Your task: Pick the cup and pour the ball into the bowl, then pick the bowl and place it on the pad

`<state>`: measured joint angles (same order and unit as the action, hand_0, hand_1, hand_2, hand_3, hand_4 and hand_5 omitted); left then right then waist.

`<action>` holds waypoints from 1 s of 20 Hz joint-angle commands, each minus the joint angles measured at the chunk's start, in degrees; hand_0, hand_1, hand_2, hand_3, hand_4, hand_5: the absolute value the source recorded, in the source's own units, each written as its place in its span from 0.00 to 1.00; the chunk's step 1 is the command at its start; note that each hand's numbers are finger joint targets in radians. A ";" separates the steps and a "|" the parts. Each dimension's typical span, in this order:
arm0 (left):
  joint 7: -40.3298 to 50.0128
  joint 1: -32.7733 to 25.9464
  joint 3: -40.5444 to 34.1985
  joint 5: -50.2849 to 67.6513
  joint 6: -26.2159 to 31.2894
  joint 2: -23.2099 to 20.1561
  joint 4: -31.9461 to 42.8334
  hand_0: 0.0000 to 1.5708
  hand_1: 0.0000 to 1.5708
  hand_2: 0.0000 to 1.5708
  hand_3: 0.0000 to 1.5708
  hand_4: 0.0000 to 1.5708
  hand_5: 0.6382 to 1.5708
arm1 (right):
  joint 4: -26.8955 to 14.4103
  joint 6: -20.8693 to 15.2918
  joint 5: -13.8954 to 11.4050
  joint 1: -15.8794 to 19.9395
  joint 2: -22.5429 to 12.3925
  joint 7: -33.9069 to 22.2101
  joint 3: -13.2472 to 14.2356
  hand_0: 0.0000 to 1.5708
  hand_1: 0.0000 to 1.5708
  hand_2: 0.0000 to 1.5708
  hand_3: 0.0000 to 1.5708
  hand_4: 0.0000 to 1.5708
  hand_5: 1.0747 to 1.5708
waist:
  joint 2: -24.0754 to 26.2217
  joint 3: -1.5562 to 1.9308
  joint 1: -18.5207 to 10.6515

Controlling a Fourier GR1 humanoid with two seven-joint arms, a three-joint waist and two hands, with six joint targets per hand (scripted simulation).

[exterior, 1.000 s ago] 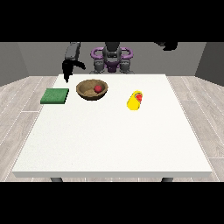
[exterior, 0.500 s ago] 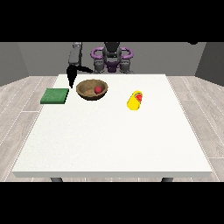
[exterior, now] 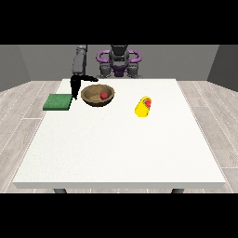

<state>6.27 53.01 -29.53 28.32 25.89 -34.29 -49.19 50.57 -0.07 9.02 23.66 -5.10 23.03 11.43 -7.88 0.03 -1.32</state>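
One hand (exterior: 75, 85) of mine has dropped beside the bowl (exterior: 97, 95), thumb spread apart from fingers; the ball (exterior: 104, 95) is already inside, so grasping comes next.

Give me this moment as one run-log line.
stage: reaching for bowl | robot hand at view's left: beside bowl rim | ball: in bowl | cup: lying on table | pad: bare
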 commanded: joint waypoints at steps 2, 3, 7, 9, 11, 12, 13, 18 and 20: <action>3.11 2.18 0.40 4.31 1.66 -0.38 -2.81 0.00 0.00 0.00 0.00 0.09 0.99 | -7.30 1.67 2.33 2.83 -2.21 6.27 4.25 0.00 0.00 0.00 0.00 0.00 1.00 | -4.48 0.03 -2.86; 2.14 0.66 0.24 3.87 0.14 -0.44 -2.51 0.00 0.00 0.00 0.00 0.08 1.00 | -7.45 2.07 1.89 2.63 -0.96 5.89 2.83 0.00 0.00 0.00 0.00 0.00 1.00 | -3.56 0.01 -1.65; 4.82 2.67 0.82 6.33 -1.11 -0.56 -5.44 0.00 0.00 0.00 0.00 0.07 1.00 | -13.17 2.85 3.18 4.17 -2.68 9.84 5.66 0.00 0.00 0.00 0.00 0.00 1.00 | -5.52 0.05 -3.60; 3.62 0.64 1.38 6.33 -0.95 0.38 -6.03 0.00 0.00 0.00 0.00 0.06 1.00 | -14.29 5.95 3.71 4.63 -4.30 8.69 5.45 0.00 0.00 0.00 0.00 0.00 1.00 | -5.19 0.04 -2.63; 3.34 0.77 0.25 6.81 0.31 -3.14 -5.47 0.00 0.00 0.00 0.00 0.00 1.00 | -14.51 3.41 2.36 5.39 -1.39 9.65 3.86 0.00 0.00 0.00 0.00 0.00 0.99 | -5.67 0.01 -2.99; 1.56 -0.07 0.11 6.86 1.80 -2.72 -4.60 0.00 0.00 0.00 0.00 0.00 1.00 | -13.38 1.01 2.72 8.94 -1.28 6.55 4.10 0.00 0.00 0.00 0.00 0.00 0.99 | -6.44 -0.01 -3.23; 6.18 2.26 0.23 7.95 -1.00 -4.10 -4.69 0.00 0.00 0.00 0.00 0.00 1.00 | -15.51 2.07 1.49 4.66 1.26 12.30 2.94 0.00 0.00 0.00 0.00 0.00 0.99 | -5.69 0.02 -2.50; 6.59 2.92 -0.01 9.70 0.10 -4.39 -7.28 0.00 0.00 0.00 0.00 0.00 1.00 | -20.82 7.87 8.68 2.69 0.89 5.87 8.17 0.45 0.45 0.00 0.00 0.44 0.82 | -8.36 0.17 -4.72; 8.06 5.57 0.71 10.59 -1.09 -3.54 -7.18 0.00 0.00 0.00 0.00 0.00 1.00 | -20.86 0.40 3.57 3.02 0.33 6.61 5.58 1.00 1.00 1.00 0.52 0.60 0.92 | -9.05 0.06 -5.12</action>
<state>11.58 55.90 -29.22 37.30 25.72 -37.59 -55.96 35.99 4.19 14.54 29.19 -6.92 34.42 18.26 -14.51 -1.46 -5.20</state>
